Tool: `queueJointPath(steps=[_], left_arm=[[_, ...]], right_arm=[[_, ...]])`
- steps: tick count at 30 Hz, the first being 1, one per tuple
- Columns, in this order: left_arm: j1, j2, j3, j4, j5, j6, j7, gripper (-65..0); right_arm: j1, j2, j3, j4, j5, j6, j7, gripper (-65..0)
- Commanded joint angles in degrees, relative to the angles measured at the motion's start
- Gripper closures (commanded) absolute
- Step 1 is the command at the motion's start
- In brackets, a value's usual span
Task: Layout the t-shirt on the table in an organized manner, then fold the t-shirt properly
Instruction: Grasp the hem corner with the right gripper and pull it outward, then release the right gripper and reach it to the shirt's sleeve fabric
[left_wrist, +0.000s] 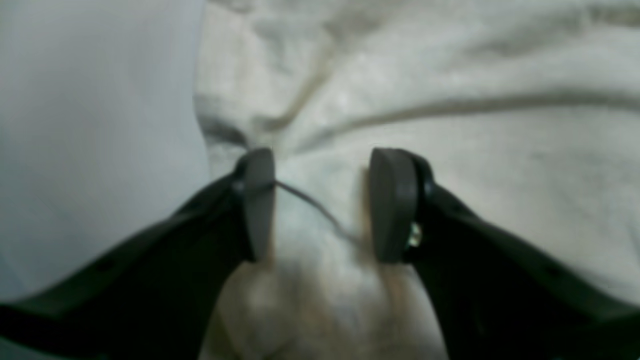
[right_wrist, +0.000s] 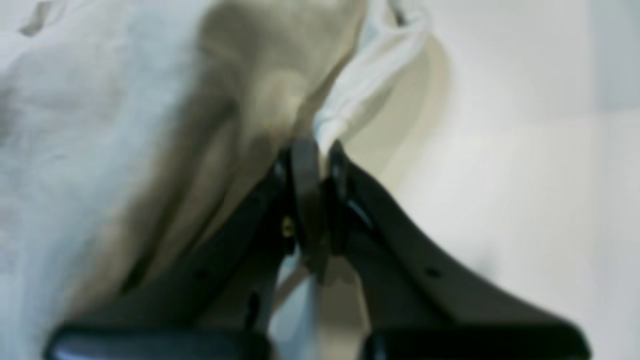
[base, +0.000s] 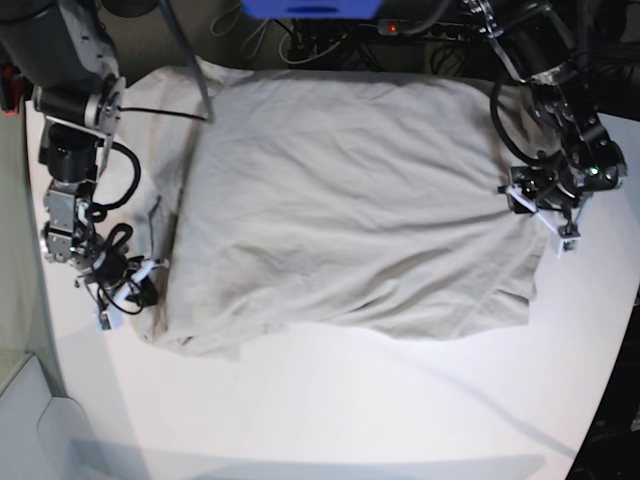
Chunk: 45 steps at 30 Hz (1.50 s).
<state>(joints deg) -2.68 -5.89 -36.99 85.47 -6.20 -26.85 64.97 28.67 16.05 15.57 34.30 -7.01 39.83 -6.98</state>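
The t-shirt (base: 340, 200) lies spread across the far half of the table (base: 380, 410), mostly flat with shallow wrinkles, its near edge uneven and a small flap folded under at the near corner on the base view's left. The right gripper (right_wrist: 317, 150) sits at that left edge of the cloth, low over the table, and its jaws are pressed together on a thin bunch of the shirt's edge, which rises from between the tips in the right wrist view; the fabric there is lifted into a shadowed fold while bare tabletop shows on the other side. The left gripper (left_wrist: 320, 200) is at the opposite edge of the shirt, on the base view's right, with its two grey pads (left_wrist: 392, 205) standing apart and a ridge of cloth gathered between them. A thin crease (left_wrist: 315, 205) runs from one pad across to the other. Creases fan out from that ridge across the fabric, and a strip of white table shows beside it. Whether the pads truly clamp the ridge or only straddle it, I cannot tell.
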Motion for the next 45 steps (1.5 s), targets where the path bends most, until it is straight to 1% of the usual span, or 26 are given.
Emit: queueJointPath(steps=[1, 5, 7, 9, 11, 13, 16, 18, 20, 22, 30, 35, 38, 42, 45], left_arm=[[-0.88, -0.75, -0.06, 0.81, -0.44, 0.08, -0.75, -30.6], [-0.80, -0.75, -0.06, 0.81, -0.44, 0.08, -0.75, -30.6], [-0.80, -0.75, -0.06, 0.81, -0.44, 0.08, -0.75, -30.6], [-0.80, -0.66, -0.06, 0.81, -0.44, 0.08, -0.75, -30.6], [-0.80, 0.40, -0.06, 0.81, -0.53, 0.08, -0.75, -30.6], [-0.80, 1.19, -0.06, 0.81, -0.53, 0.08, -0.75, -30.6], [-0.80, 1.71, 0.03, 0.81, -0.53, 0.08, -0.75, -30.6], [-0.80, 2.15, 0.11, 0.73, -0.53, 0.08, -0.75, -30.6], [-0.88, 2.33, 0.29, 0.73, -0.53, 0.08, -0.75, -30.6], [-0.88, 2.42, 0.38, 0.73, -0.53, 0.08, -0.75, -30.6], [-0.71, 2.33, 0.11, 0.73, -0.53, 0.08, -0.75, -30.6], [-0.53, 1.71, 0.03, 0.73, -0.53, 0.08, -0.84, -30.6], [-0.80, 1.71, 0.03, 0.73, -0.53, 0.08, -0.84, -30.6], [-0.88, 0.84, 0.03, 0.81, -0.62, 0.08, -0.84, -30.6], [-0.88, 0.66, 0.03, 1.34, -3.87, 0.08, -0.40, -30.6]], right_arm=[[1.80, 0.87, 0.03, 1.70, -0.16, 0.17, -0.27, 0.0], [1.71, 1.57, 0.38, 8.38, 0.02, 0.17, -1.06, 0.0], [-0.40, 3.07, 1.79, 13.74, 0.10, 0.17, -1.50, 0.0], [-2.42, 3.07, 3.90, 20.07, 0.10, 0.17, -2.99, 0.0], [-4.97, 2.98, 5.92, 27.10, 0.28, 0.17, -4.40, 0.0], [-7.17, 2.10, 7.06, 33.96, 1.51, 0.17, -4.84, 0.0], [-10.95, 0.96, 9.44, 44.86, 6.43, 0.17, -4.93, 0.0], [-13.06, 0.34, 9.79, 50.75, 8.02, 0.17, -4.93, 0.0], [-14.38, -1.06, 10.49, 54.71, 8.28, 0.17, -4.93, 0.0], [-16.40, -2.47, 11.55, 56.90, 8.19, 0.17, -5.02, 0.0], [-26.95, -2.30, 12.78, 57.70, 8.28, 0.17, -8.88, 0.0], [-33.81, -2.30, 13.92, 61.12, 8.28, 0.17, -11.70, 0.0], [-38.38, -2.38, 14.98, 64.55, 8.37, 0.17, -11.96, 0.0], [-44.97, -2.74, 14.62, 69.04, 8.46, 0.17, -11.96, 0.0], [-48.49, -3.79, 14.54, 69.92, 8.54, 0.17, -11.96, 0.0]])
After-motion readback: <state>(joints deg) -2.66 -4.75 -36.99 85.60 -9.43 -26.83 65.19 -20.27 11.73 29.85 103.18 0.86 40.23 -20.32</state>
